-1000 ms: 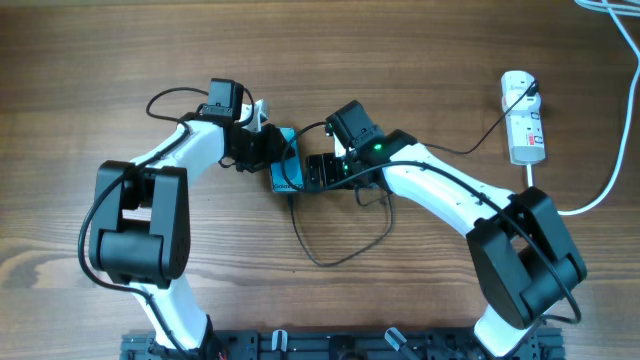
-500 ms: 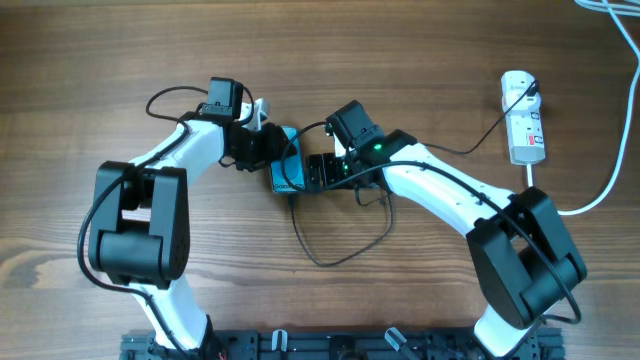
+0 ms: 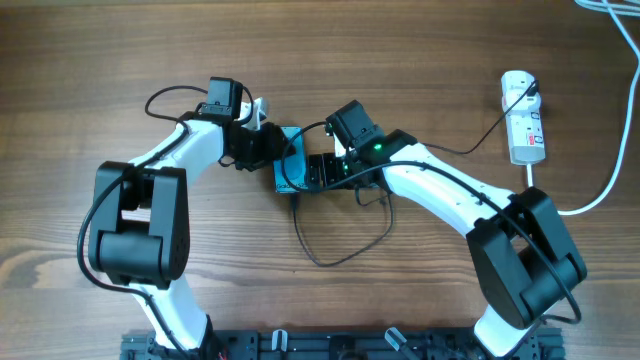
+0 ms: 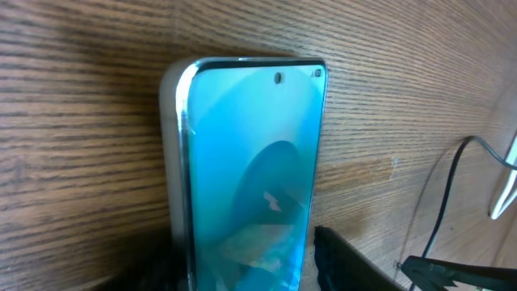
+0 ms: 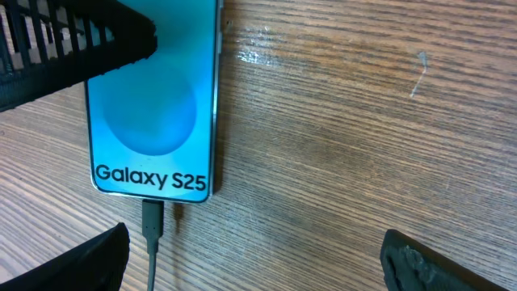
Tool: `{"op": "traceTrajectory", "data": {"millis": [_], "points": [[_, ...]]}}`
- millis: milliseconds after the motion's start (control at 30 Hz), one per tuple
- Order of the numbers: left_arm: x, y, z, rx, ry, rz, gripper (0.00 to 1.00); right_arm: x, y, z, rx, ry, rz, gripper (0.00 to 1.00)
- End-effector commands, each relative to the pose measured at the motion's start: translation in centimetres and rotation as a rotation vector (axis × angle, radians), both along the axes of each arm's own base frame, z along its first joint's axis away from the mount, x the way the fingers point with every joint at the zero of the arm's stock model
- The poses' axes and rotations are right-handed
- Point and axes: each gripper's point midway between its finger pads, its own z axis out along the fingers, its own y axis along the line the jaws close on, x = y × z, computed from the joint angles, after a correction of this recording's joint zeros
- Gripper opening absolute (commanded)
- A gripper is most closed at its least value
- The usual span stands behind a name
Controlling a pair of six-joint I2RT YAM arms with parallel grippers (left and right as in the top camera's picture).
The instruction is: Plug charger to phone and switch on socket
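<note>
Phone (image 3: pixel 288 173) is sitting near the middle of the table (image 3: pixel 90 60), between the two grippers, its teal screen glowing and reading "Galaxy S25" at the end nearest the right arm. Left gripper (image 3: pixel 266 147) is part open over the other end. In the right wrist view a black finger (image 4: pixel 355 259) is reaching over the phone's screen.

Right gripper (image 5: pixel 258 263) is hovering just off the lettered end with jaws spread wide, gripping nothing.

Charger (image 5: pixel 153 263) is running up to that end, its connector (image 5: pixel 152 220) meeting the phone's bottom edge — seemingly seated in the port. Overhead, the cable is looping across the wood below the phone.

Socket (image 3: pixel 525 125) is lying well apart at the table's right side with a black plug in it — its switch is too small to read.
</note>
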Motion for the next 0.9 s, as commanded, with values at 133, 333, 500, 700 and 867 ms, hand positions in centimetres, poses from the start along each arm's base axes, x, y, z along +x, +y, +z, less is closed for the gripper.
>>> {"op": "traceTrajectory", "data": {"millis": [133,333,500,700,867], "points": [[0.5,-0.1,0.8,0.001,-0.027,-0.001,0.54,0.6,0.2,1.3,0.009,-0.044,0.001,1.00],[0.5,-0.1,0.8,0.001,-0.026,-0.001,0.53,0.6,0.2,1.3,0.009,-0.044,0.001,1.00],[0.5,0.0,0.8,0.006,-0.031,-0.005,0.53,0.6,0.2,1.3,0.009,-0.044,0.001,1.00],[1.0,2.8,0.8,0.023,-0.016,0.066,0.64,0.6,0.2,1.3,0.009,-0.044,0.001,1.00],[1.1,8.7,0.7,0.026,0.039,0.217,1.00,1.7,0.9,2.0,0.044,-0.093,0.000,1.00]]}}
